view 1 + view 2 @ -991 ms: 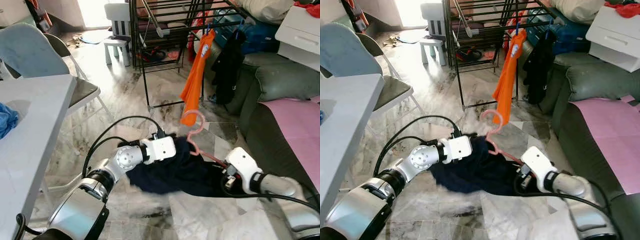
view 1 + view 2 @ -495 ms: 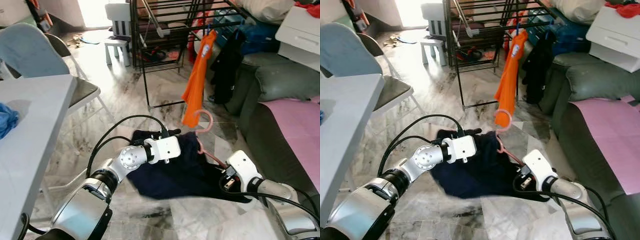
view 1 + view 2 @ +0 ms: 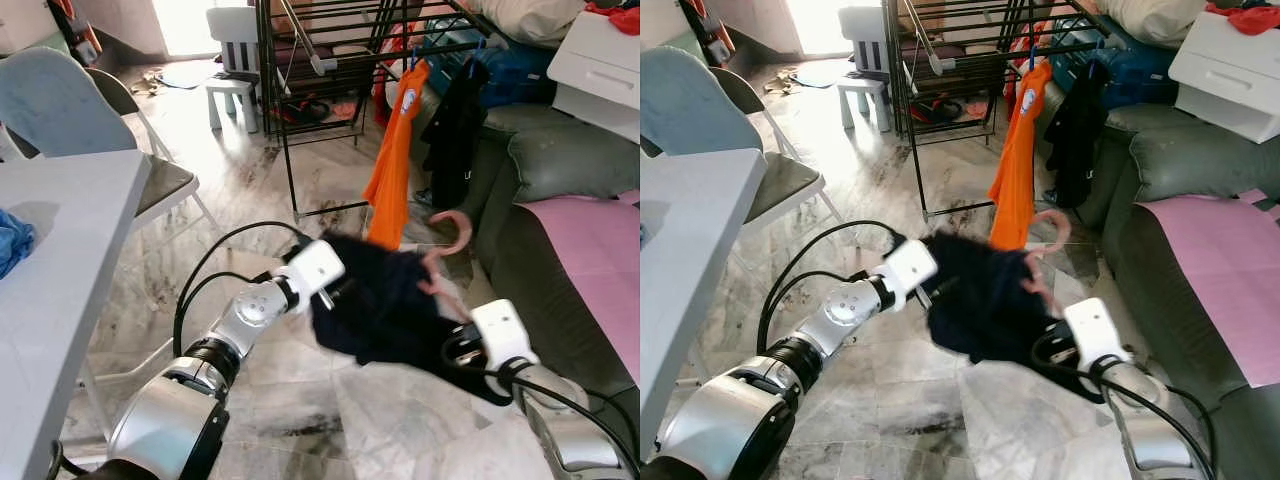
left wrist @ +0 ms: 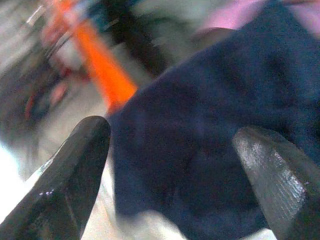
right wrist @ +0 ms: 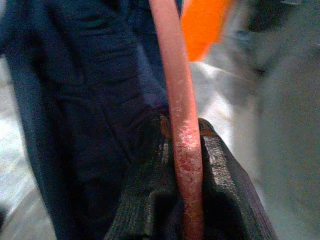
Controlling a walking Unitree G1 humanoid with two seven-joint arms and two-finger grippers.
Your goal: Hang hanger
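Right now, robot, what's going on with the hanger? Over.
Right gripper shut on pink hanger. Left gripper open beside the dark garment on it. Rack ahead, orange shirt hanging in the way.

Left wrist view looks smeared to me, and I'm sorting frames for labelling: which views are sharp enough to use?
Left wrist view: blurred throughout; dark garment and orange cloth are soft shapes. Right wrist view: pink hanger sharp, background blurred. Eye views: room sharp, bright glare at the top by the doorway; garment and hanger hook motion-blurred.
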